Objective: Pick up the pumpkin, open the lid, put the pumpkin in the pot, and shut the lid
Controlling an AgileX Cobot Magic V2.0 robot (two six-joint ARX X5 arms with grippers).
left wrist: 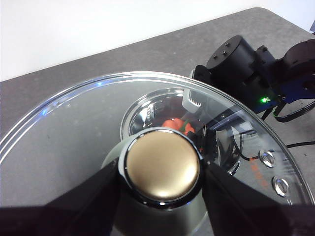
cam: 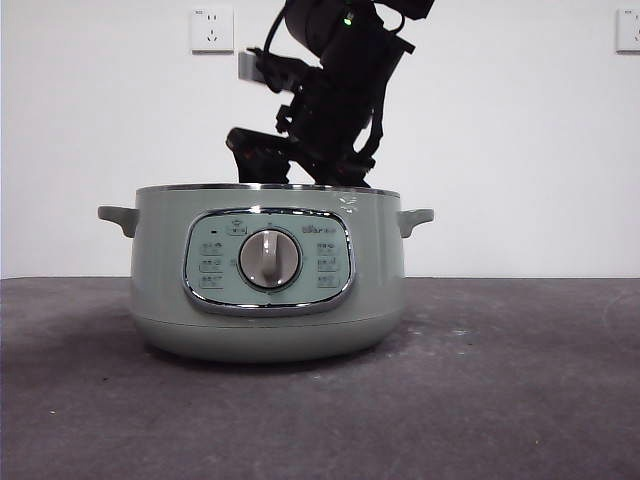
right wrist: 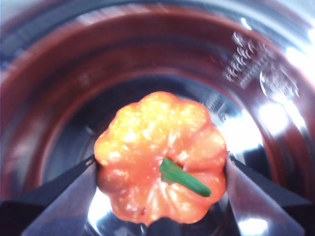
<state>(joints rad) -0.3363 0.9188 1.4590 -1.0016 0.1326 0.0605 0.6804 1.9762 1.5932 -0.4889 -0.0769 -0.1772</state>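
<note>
The pale green pot (cam: 268, 320) stands uncovered on the table. My right arm (cam: 330, 110) reaches down into it from behind, so its jaws are hidden in the front view. In the right wrist view my right gripper (right wrist: 161, 168) is shut on the orange pumpkin (right wrist: 147, 157), low inside the pot's shiny bowl (right wrist: 147, 49). My left gripper (left wrist: 161, 169) is shut on the gold-capped knob (left wrist: 161, 164) of the glass lid (left wrist: 74, 123), held up off the pot. Through the glass I see the pumpkin (left wrist: 173, 124) in the pot and the right arm (left wrist: 241, 64).
The dark grey table (cam: 500, 400) stretches around the pot, with a white wall behind. Two wall sockets (cam: 212, 28) (cam: 628, 30) sit high on that wall. The pot's side handles (cam: 118, 216) stick out left and right.
</note>
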